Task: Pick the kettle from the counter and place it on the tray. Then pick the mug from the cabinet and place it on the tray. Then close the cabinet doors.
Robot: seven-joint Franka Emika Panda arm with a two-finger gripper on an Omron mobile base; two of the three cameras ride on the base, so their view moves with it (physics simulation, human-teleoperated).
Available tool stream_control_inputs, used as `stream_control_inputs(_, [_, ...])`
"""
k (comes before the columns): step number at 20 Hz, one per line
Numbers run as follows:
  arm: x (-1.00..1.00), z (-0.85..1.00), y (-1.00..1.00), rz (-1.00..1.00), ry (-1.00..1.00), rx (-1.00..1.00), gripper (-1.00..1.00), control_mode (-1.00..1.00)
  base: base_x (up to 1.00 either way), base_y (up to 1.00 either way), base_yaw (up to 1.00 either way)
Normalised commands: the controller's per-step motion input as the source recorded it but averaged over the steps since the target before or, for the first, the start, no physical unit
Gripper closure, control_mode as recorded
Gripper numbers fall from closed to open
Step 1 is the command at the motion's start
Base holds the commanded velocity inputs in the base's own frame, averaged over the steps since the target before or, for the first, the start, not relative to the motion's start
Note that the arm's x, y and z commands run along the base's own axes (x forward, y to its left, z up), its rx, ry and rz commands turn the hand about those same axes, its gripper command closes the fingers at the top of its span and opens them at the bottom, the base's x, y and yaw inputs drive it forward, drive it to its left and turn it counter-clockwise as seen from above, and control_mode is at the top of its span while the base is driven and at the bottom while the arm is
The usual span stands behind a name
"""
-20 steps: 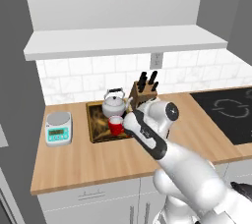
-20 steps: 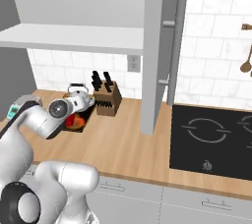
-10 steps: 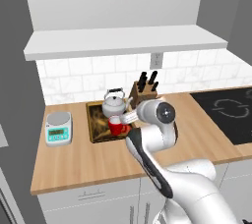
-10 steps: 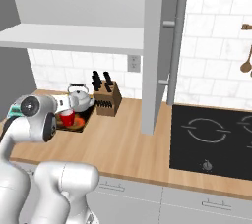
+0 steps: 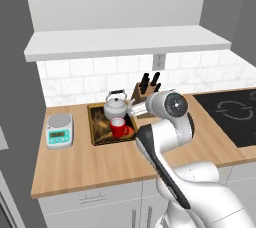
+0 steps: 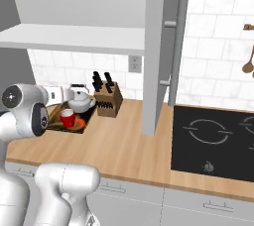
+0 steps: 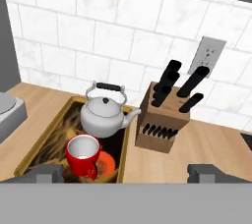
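Two of the three steps look finished to us. From the left base view we see the kettle point(image 5: 115, 105) standing at the back of the tray point(image 5: 94, 130), with the mug point(image 5: 118, 127) just in front of it at about five o'clock from the kettle, both inside the rim. The tray lies on the counter point(image 5: 95, 164), the kitchen scale point(image 5: 59, 130) near it at nine o'clock and the knife block point(image 5: 141, 93) just beside it at two o'clock.

From the right base view, one of the cabinet doors point(image 6: 159, 51) stands swung out edge-on over the counter, its bar handle point(image 6: 176, 48) facing the stovetop point(image 6: 213, 141); the cabinet point(image 6: 74, 37) is not yet shut.

In the hand view the gripper point(image 7: 125, 173) has its fingertips point(image 7: 45, 172) spread wide at the bottom edge and holds nothing; kettle and mug sit at eleven o'clock above them.

Our worry is the swing towards the door: a low sweep could clip the kettle's handle or the knife block, and a push off the panel's edge might slip.
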Motion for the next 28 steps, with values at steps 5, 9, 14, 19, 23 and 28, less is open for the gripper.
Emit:
stream_control_inputs(5, [-0.56, 0.41, -0.21, -0.1, -0.03, 0.09, -1.0, -1.0, 0.0, 0.0, 0.0])
stream_control_inputs(9, [-0.6, 0.28, -0.19, -0.22, -0.06, 0.19, -1.0, -1.0, 0.0, 0.0, 0.0])
stream_control_inputs(14, [-0.59, 0.22, -0.14, -0.19, -0.1, 0.13, -1.0, -1.0, 0.0, 0.0, 0.0])
stream_control_inputs(19, [-0.57, 0.2, -0.13, -0.1, -0.13, 0.1, -1.0, -1.0, 0.0, 0.0, 0.0])
stream_control_inputs(23, [-0.52, 0.18, -0.05, -0.11, -0.1, 0.03, -1.0, -1.0, 0.0, 0.0, 0.0])
stream_control_inputs(28, [-0.48, 0.21, -0.05, -0.14, -0.1, 0.0, -1.0, -1.0, 0.0, 0.0, 0.0])
